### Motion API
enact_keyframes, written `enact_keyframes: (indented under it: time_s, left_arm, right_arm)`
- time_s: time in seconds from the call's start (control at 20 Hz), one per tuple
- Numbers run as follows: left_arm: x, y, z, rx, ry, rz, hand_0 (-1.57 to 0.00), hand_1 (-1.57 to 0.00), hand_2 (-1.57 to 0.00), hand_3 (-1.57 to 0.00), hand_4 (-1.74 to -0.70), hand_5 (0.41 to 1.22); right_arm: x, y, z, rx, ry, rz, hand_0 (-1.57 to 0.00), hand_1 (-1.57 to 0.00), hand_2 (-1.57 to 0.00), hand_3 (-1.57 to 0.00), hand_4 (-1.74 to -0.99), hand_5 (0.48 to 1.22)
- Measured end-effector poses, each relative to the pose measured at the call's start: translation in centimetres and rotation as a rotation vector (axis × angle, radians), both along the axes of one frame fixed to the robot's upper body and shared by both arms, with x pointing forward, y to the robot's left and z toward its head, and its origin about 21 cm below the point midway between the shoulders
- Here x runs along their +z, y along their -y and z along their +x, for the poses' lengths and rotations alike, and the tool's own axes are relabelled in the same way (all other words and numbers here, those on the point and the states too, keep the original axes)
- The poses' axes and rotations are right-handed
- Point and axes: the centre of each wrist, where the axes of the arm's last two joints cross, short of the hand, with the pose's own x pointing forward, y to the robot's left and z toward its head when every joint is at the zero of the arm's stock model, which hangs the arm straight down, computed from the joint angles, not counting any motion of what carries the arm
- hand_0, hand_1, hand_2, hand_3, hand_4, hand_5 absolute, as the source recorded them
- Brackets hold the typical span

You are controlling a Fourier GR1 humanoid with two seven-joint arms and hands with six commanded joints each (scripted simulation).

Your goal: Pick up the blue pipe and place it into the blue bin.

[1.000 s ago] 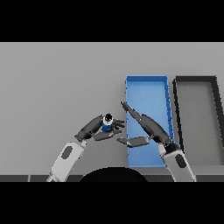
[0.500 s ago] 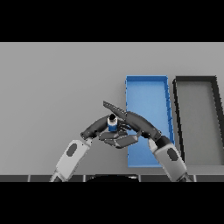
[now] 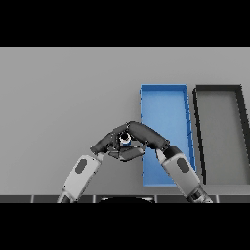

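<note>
The blue pipe [image 3: 125,141] shows only as a small blue and white end, just left of the blue bin [image 3: 164,88]. My left hand [image 3: 104,143] reaches it from the left with its fingers curled against it. From the right, my right hand [image 3: 149,136] arches over the pipe, fingers bent across its top and thumb tucked under it. The two hands meet around the pipe and hide most of it. I cannot tell whether it rests on the table or is lifted. The long blue bin lies lengthwise beside it, and nothing shows inside it.
A black bin [image 3: 218,88] of the same shape lies right of the blue bin, side by side with it. The right forearm [image 3: 178,168] crosses the blue bin's near right corner. Grey table [image 3: 68,97] stretches to the left and behind.
The right hand swung left from over the blue bin's edge and its straight fingers bent down over the pipe. The left hand kept to the pipe, shifting slightly right and nearer.
</note>
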Motion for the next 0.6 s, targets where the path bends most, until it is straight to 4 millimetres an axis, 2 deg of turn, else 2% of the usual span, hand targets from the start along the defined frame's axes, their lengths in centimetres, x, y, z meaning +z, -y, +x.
enact_keyframes:
  time_s: [0.1,0.15,0.25,0.4,0.6]
  left_arm:
    - [0.07,0.2,-0.4,-0.006,-0.002,-0.009,-1.57,-1.57,-1.56,-1.33,-1.7,1.221]
    - [0.34,0.38,-0.2,-0.009,0.014,-0.014,-1.57,-1.57,-1.56,-1.32,-1.71,1.221]
    - [0.67,0.32,-0.24,-0.01,0.015,-0.017,-1.57,-1.57,-1.54,-1.41,-1.72,1.221]
    - [0.64,0.34,-0.09,-0.01,0.041,-0.033,-1.57,-1.57,-1.55,-1.43,-1.73,1.221]
    - [0.42,0.5,0.01,-0.01,0.045,-0.034,-1.57,-1.57,-1.56,-1.43,-1.73,1.221]
  right_arm:
    - [-0.35,-0.37,0.12,0.013,-0.026,0.061,-1.32,-1.33,-1.33,-1.23,-1.481,0.869]
    - [-0.16,-0.42,0.07,0.01,-0.015,0.069,-1.37,-1.38,-1.38,-1.29,-1.475,0.94]
    - [-0.16,-0.58,0.11,0.027,0.034,0.082,-1.44,-1.45,-1.45,-1.39,-1.477,1.041]
    - [-0.19,-0.72,-0.31,0.037,0.051,0.079,-1.51,-1.51,-1.51,-1.48,-1.488,1.129]
    - [-0.77,-0.89,-0.68,0.005,-0.036,0.125,-1.54,-1.55,-1.55,-1.53,-1.494,1.183]
